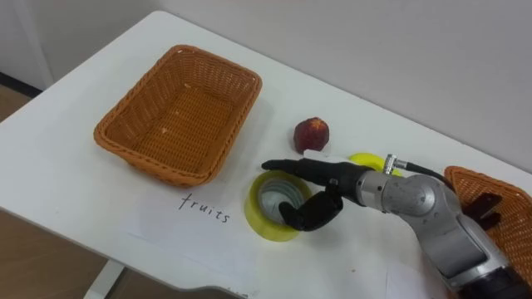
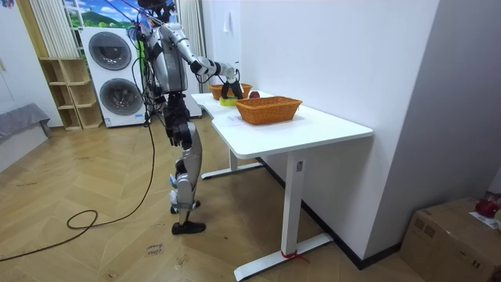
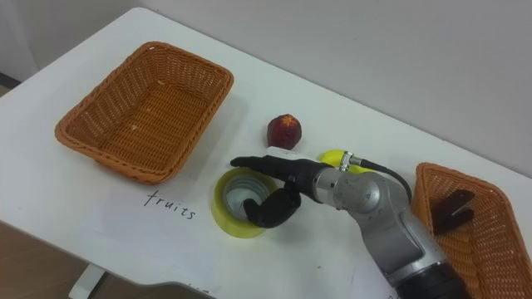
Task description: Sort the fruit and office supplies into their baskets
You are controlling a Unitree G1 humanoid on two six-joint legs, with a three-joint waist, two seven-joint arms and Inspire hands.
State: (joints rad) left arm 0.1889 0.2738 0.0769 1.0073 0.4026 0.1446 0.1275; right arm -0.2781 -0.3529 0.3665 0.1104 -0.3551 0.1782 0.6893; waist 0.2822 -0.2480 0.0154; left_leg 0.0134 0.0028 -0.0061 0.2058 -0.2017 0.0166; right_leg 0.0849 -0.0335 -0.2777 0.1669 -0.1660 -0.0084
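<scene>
A yellow tape roll (image 1: 266, 220) lies flat on the white table (image 1: 100, 191), just right of a handwritten "fruits" label (image 1: 204, 208). My right hand (image 1: 331, 189) reaches in from the right and sits on the roll: one finger lies straight across its far rim, the thumb bends in over its hole. A red fruit (image 1: 312, 133) rests just beyond the hand. A yellow object (image 1: 363, 158) peeks out behind my wrist. The large wicker basket (image 1: 179, 112) at the left is empty. In the room view I stand at the table's far end.
A second wicker basket (image 1: 507, 203) sits at the right edge and holds a dark object (image 1: 485, 209). The near table edge runs along the lower left. A wall borders the table's far side.
</scene>
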